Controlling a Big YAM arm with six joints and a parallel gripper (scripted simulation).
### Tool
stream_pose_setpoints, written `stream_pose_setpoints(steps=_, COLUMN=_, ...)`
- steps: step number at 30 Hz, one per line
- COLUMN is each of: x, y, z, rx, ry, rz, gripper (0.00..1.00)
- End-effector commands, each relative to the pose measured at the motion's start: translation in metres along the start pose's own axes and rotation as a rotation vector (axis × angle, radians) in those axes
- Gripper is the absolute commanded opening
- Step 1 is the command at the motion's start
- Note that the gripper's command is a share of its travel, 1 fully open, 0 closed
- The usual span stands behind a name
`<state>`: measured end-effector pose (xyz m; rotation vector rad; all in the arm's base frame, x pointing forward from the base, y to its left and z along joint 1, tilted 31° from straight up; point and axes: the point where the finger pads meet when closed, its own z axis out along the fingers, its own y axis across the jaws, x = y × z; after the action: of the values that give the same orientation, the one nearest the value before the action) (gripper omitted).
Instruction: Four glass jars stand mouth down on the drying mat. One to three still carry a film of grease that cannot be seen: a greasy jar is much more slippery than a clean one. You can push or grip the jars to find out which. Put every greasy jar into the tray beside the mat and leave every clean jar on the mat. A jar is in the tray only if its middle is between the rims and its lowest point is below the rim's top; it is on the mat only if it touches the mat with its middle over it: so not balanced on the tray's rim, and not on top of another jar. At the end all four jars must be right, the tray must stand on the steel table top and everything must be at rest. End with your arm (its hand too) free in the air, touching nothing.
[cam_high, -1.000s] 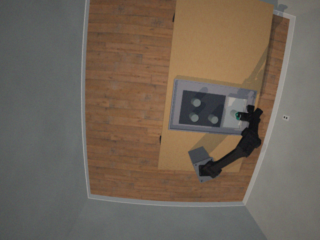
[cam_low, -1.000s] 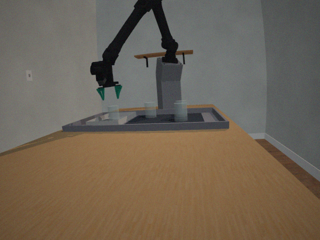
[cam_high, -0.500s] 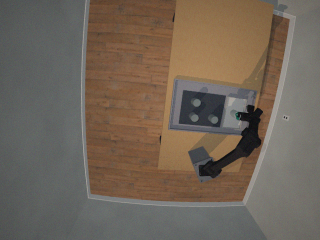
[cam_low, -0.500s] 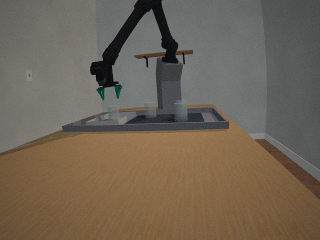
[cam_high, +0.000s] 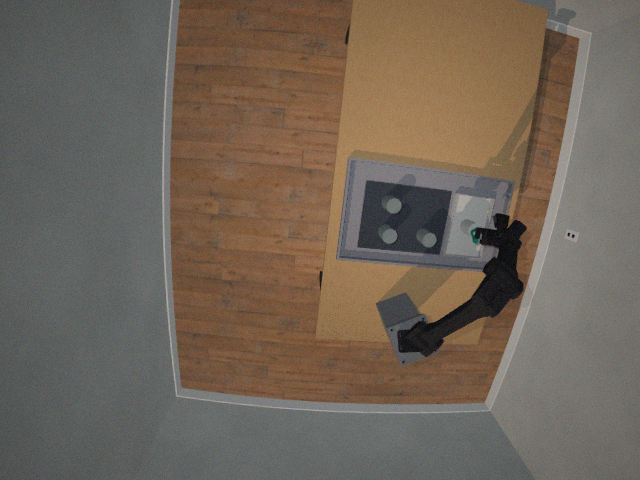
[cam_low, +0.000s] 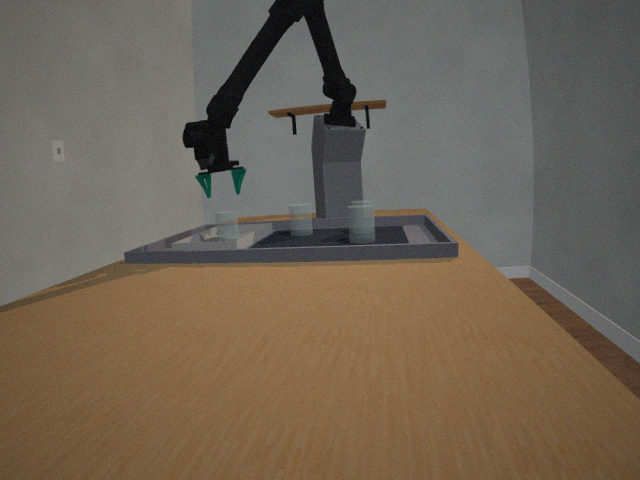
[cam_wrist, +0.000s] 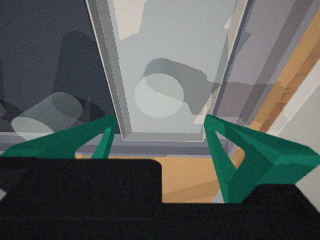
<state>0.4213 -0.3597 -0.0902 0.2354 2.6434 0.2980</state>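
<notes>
The desk is the largest thing, with a wooden colour. The black arm stands at one short edge of it, on a grey pedestal, and reaches along the right long edge. On the desk lies the rimmed grey table top, going from near the left long edge to near the right one. Inside it is the dark mat, on the side of the left edge, and just beside it the pale tray, on the side of the right edge. The gripper hangs above this tray; its green fingers are spread wide and nothing is between them. Of the four jars, one glass jar stands upright in the tray, below the gripper and apart from it. Three stand on the mat: the first jar nearest to the tray, the second jar toward the left edge, and the third jar also toward that edge, but farther from the pedestal.
</notes>
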Motion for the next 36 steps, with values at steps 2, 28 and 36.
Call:
stream_pose_setpoints(steps=2, x=-0.006, y=-0.010, z=-0.023, rx=0.022, ry=-0.028, rz=-0.001, gripper=1.00)
stream_pose_setpoints(steps=28, x=0.017, y=0.128, z=-0.020, rx=0.022, ry=-0.028, rz=-0.001, gripper=1.00)
stream_pose_setpoints(steps=36, x=0.025, y=0.176, z=-0.019, rx=0.022, ry=-0.028, rz=-0.001, gripper=1.00)
